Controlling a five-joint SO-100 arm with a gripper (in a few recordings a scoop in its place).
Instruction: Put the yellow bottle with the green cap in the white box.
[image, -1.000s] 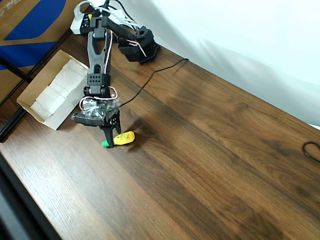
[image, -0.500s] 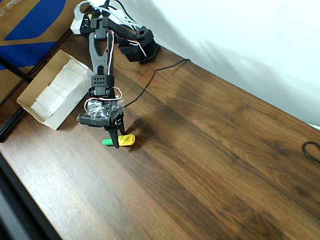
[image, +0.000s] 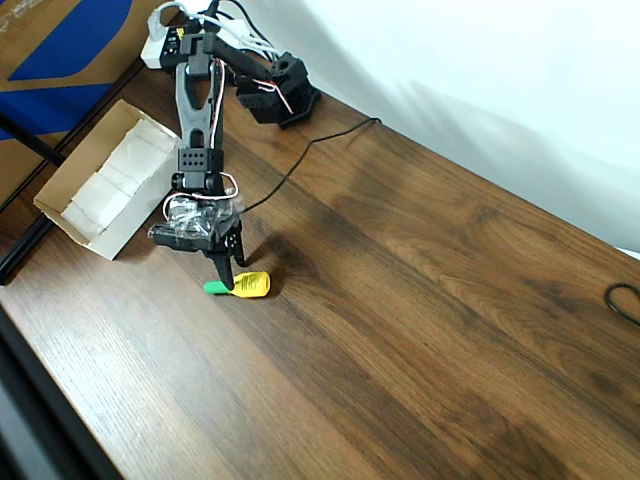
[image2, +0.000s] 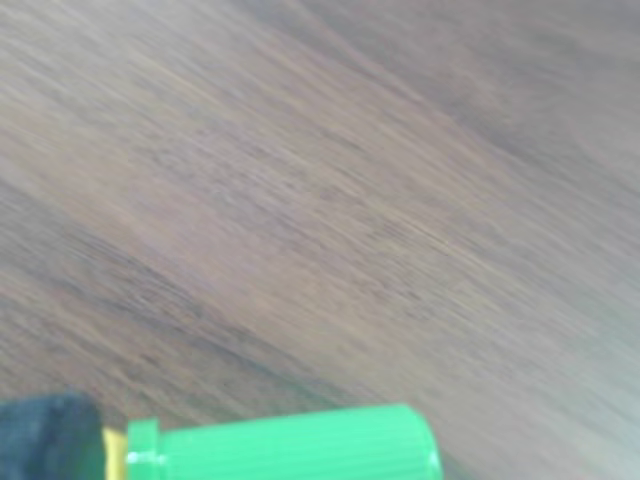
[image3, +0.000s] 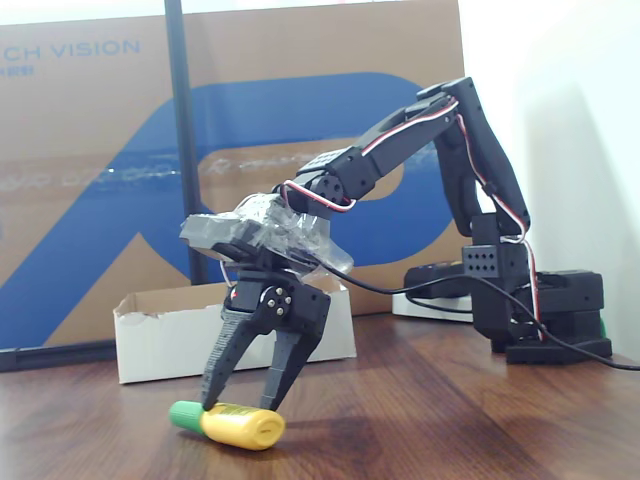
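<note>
1. Lying on its side on the wooden table (image: 420, 300): the yellow bottle with the green cap (image: 240, 286), in the left half of the table in the overhead view, cap toward the left edge, body toward the middle.
2. Seen from the fixed view, the same bottle (image3: 232, 424) flat on the wood, cap at picture left, dark print on its side.
3. Poised directly above it: the gripper (image: 229, 276), pointing down, fingers spread, one tip on each side of the bottle near the cap end.
4. In the fixed view, gripper (image3: 238, 403) fingertips at the top of the bottle's body; not clamped on it, and actual contact impossible to judge.
5. In the wrist view, blurred wood grain, with the green cap (image2: 290, 445) along the bottom edge and a dark fingertip (image2: 45, 437) at the bottom left corner.
6. Near the table's far left edge in the overhead view: the white box (image: 62, 205), open-topped, well apart from the bottle, beyond the arm.
7. In the fixed view, the box (image3: 160, 340) behind the gripper, in front of a large brown-and-blue cardboard (image3: 90, 150).
8. A black cable (image: 310, 145) trailing over the wood from the gripper.
</note>
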